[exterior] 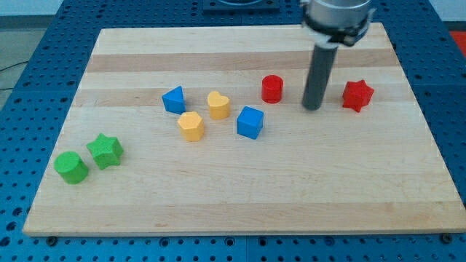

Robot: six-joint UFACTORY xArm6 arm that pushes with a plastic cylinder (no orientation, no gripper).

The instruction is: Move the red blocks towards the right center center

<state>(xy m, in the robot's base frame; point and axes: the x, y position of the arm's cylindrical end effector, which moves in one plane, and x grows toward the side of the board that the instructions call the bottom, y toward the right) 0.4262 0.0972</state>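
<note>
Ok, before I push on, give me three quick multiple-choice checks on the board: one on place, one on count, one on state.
1. My tip sits:
A. between the red cylinder and the red star
B. left of the blue cube
C. beside the green blocks

2. Yellow blocks on the board:
A. one
B. two
C. three

3. My tip and the red star are:
A. touching
B. apart
C. stacked

Answers: 1 A, a red block lies on either side of it; 2 B, a yellow heart and a yellow hexagon; 3 B, bare wood shows between them.

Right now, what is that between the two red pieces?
My tip, the lower end of the dark rod. In the camera view it stands on the board between the red cylinder and the red star, touching neither.
</note>
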